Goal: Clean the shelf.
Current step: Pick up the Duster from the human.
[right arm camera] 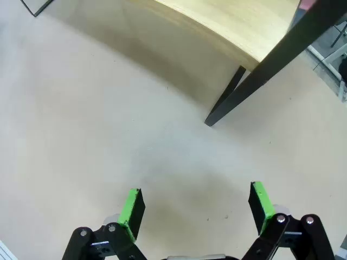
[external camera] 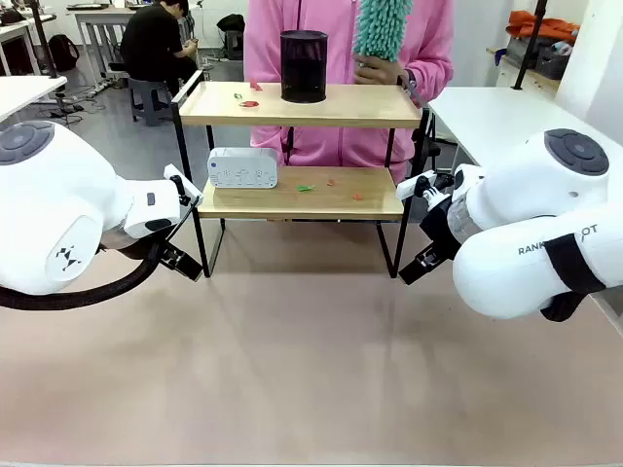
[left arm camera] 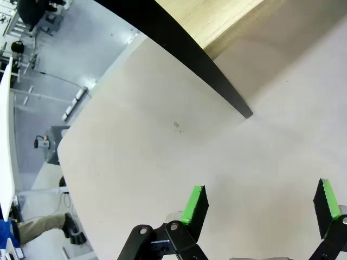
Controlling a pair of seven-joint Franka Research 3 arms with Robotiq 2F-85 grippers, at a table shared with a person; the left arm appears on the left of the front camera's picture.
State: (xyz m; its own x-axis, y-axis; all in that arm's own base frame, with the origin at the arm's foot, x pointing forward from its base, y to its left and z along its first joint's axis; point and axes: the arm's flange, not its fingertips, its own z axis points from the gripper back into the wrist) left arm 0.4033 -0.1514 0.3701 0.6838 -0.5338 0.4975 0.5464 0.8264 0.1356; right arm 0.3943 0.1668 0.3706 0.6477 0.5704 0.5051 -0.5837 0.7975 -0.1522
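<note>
Left hand (left arm camera: 263,203), right hand (right arm camera: 198,208) wide open, empty, low beside shelf (external camera: 350,105) legs. Suggest: grip black cylinder (external camera: 304,66) mid-body, lift straight up, stay clear of duster (external camera: 382,29).

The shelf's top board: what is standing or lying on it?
On the top board stands a black cylinder; left of it lie small red and green scraps. The cylinder covers the board behind it, and its inside cannot be seen.

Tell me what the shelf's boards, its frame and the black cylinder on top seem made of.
Light shelf boards: pale wood, matte, faint grain. Thin black frame: likely painted metal, slim straight bars. Black cylinder: perhaps mesh or fabric; unclear.
</note>
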